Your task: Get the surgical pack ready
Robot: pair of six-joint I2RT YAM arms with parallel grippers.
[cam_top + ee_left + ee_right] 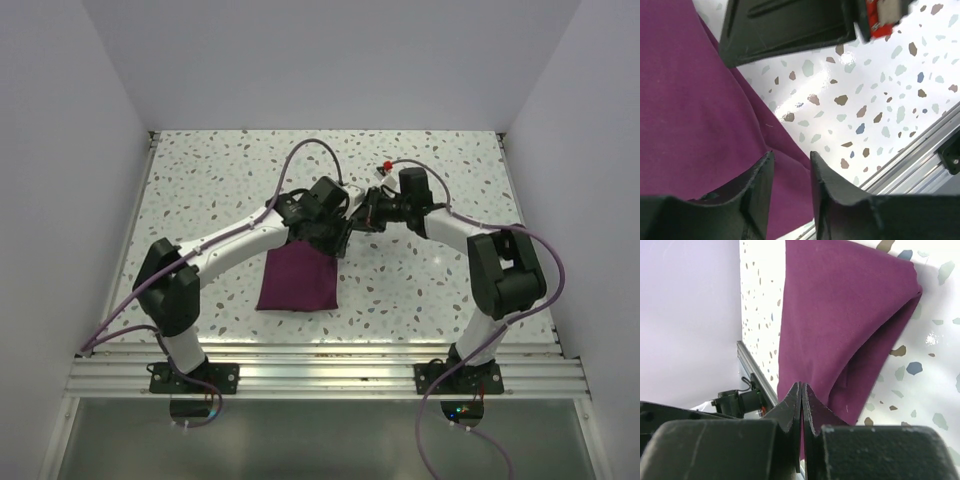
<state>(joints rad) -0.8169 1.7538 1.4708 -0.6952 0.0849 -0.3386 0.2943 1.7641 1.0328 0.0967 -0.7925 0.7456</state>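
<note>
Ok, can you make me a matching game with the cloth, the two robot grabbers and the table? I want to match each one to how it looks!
Things:
1. cloth
2. left gripper
3. right gripper
4. table

Looks:
A. white with coloured speckles
B. fingers pressed together
C. dark purple, folded
D. fingers apart, with a gap between them

Pairs: 1-C, 2-D, 3-B, 4-A.
</note>
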